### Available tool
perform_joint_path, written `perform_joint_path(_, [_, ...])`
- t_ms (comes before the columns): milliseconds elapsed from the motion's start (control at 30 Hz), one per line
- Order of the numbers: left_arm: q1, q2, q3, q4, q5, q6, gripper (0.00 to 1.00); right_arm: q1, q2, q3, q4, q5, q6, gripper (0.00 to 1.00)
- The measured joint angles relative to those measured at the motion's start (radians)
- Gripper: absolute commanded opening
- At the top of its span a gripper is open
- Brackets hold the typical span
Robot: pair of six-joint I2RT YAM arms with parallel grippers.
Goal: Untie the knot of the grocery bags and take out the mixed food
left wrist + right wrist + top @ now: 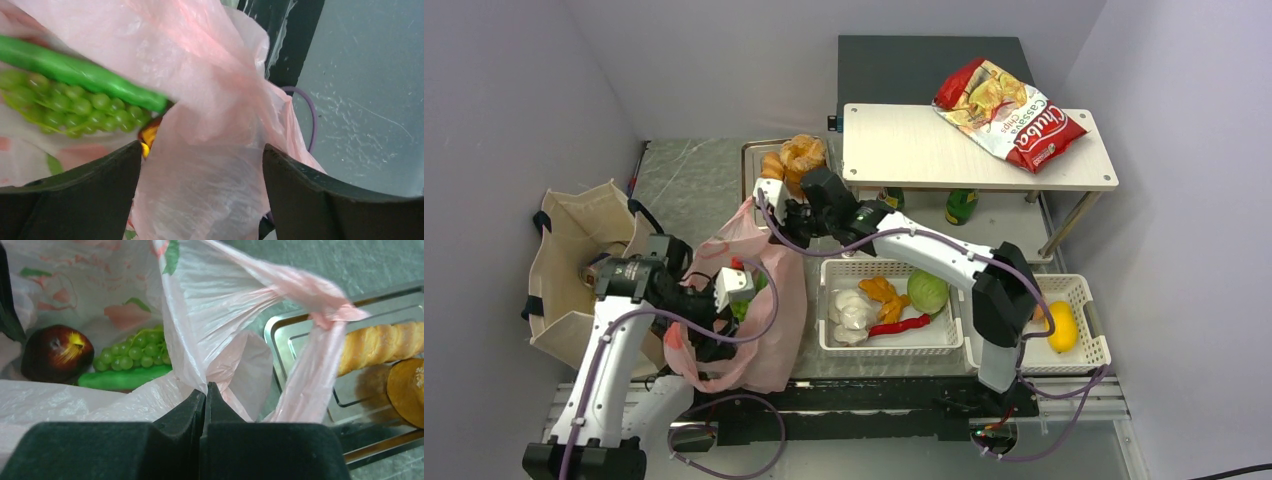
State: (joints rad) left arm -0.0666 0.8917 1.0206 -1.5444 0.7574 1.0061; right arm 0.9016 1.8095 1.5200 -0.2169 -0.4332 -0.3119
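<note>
The pink grocery bag point(769, 300) lies open between the arms. My right gripper point(205, 386) is shut on a fold of its rim point(220, 310) and holds that rim up point(764, 215). In the right wrist view a dark red fruit point(57, 352), green grapes point(132, 355) and a long green vegetable point(125, 377) lie inside. My left gripper point(201, 147) stands wide open at the bag's near side point(729, 318), with loose pink film point(210, 180) between its fingers, unsqueezed. Grapes point(75, 105) and the green vegetable point(75, 72) show behind it. The beige tote point(574, 260) sits at far left.
A white basket point(889, 345) holds garlic point(849, 310), a cabbage point(927, 292), orange pieces and a red chilli. A second basket point(1089, 350) holds a yellow item. A steel tray point(754, 150) with buns point(796, 155) stands behind the bag. A red Cassava chips bag point(1009, 112) lies on the raised shelf point(904, 150).
</note>
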Motion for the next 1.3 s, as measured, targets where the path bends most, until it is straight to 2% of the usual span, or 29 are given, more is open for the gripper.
perform_joint_path(67, [-0.006,-0.007,-0.071,0.023,-0.042,-0.005,0.57,-0.001,0.026,0.043,-0.008,0.0,0.009,0.0])
perform_joint_path(133, [-0.009,-0.012,-0.137,0.069,-0.106,-0.006,0.28,-0.003,0.048,0.084,-0.014,0.0,0.019,0.0])
perform_joint_path(167, [-0.009,-0.013,-0.156,0.089,-0.135,-0.018,0.09,-0.005,0.059,0.108,-0.017,0.0,0.026,0.0])
perform_joint_path(200, [-0.009,-0.012,-0.167,0.106,-0.163,-0.027,0.0,-0.007,0.066,0.124,-0.017,0.0,0.03,0.0])
perform_joint_path(300, [0.007,0.011,-0.172,0.167,-0.236,-0.021,0.0,-0.015,0.083,0.177,-0.018,0.0,0.047,0.0])
perform_joint_path(367, [0.087,0.053,-0.124,0.18,-0.259,0.006,0.0,-0.022,0.09,0.205,-0.018,0.001,0.053,0.0])
perform_joint_path(433, [0.2,0.108,-0.029,0.194,-0.273,0.038,0.0,-0.03,0.092,0.228,-0.016,0.005,0.06,0.0])
perform_joint_path(567, [0.4,0.262,0.296,0.185,-0.268,0.154,0.0,-0.059,0.094,0.269,-0.013,0.007,0.093,0.0])
perform_joint_path(633, [0.457,0.321,0.435,0.171,-0.254,0.224,0.0,-0.076,0.088,0.267,-0.007,0.006,0.105,0.0])
perform_joint_path(700, [0.477,0.33,0.472,0.15,-0.235,0.303,0.0,-0.082,0.065,0.229,0.007,0.003,0.113,0.0])
perform_joint_path(800, [0.475,0.253,0.348,0.119,-0.215,0.414,0.0,-0.078,0.0,0.11,0.0,-0.021,0.114,0.0])
perform_joint_path(967, [0.435,-0.031,-0.101,0.06,-0.304,0.666,0.0,-0.054,-0.045,-0.053,-0.018,-0.043,0.109,0.0])
perform_joint_path(1000, [0.432,-0.096,-0.204,0.049,-0.349,0.719,0.03,-0.044,-0.046,-0.08,-0.02,-0.045,0.106,0.0])
perform_joint_path(1033, [0.432,-0.149,-0.279,0.038,-0.385,0.758,0.13,-0.035,-0.046,-0.106,-0.022,-0.048,0.105,0.0])
perform_joint_path(1067, [0.431,-0.196,-0.339,0.031,-0.418,0.791,0.32,-0.026,-0.047,-0.132,-0.025,-0.049,0.103,0.0])
perform_joint_path(1100, [0.431,-0.24,-0.384,0.029,-0.443,0.826,0.55,-0.018,-0.047,-0.148,-0.029,-0.049,0.102,0.0])
perform_joint_path(1167, [0.431,-0.284,-0.376,0.092,-0.43,0.855,0.73,-0.002,-0.047,-0.182,-0.036,-0.048,0.099,0.0])
perform_joint_path(1233, [0.431,-0.271,-0.306,0.088,-0.395,0.813,0.84,0.005,-0.047,-0.2,-0.034,-0.042,0.099,0.0])
perform_joint_path(1300, [0.431,-0.202,-0.165,0.037,-0.335,0.739,0.86,0.007,-0.058,-0.217,-0.019,-0.03,0.105,0.0])
